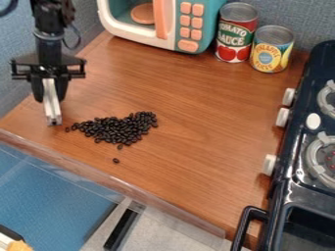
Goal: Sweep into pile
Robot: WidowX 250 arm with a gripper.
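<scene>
The gripper (pixel 50 97) hangs down at the left of the counter, shut on a narrow silver-white bar (pixel 52 105) that points downward between its fingers. Dark brown beans (pixel 121 128) form a loose, spread-out heap just right of the bar's lower end. The heap is thicker on its right side and thins to a tail on the left, near the bar. One stray bean (pixel 116 161) lies apart, below the heap toward the front edge. Whether the bar's tip touches the counter, I cannot tell.
Wooden counter (pixel 196 162) with a clear raised strip (pixel 111 180) along its front edge. At the back stand a toy microwave (pixel 160 22), a red-labelled can (pixel 235 34) and a yellow can (pixel 271 50). A black toy stove (pixel 288 191) with white knobs borders the right.
</scene>
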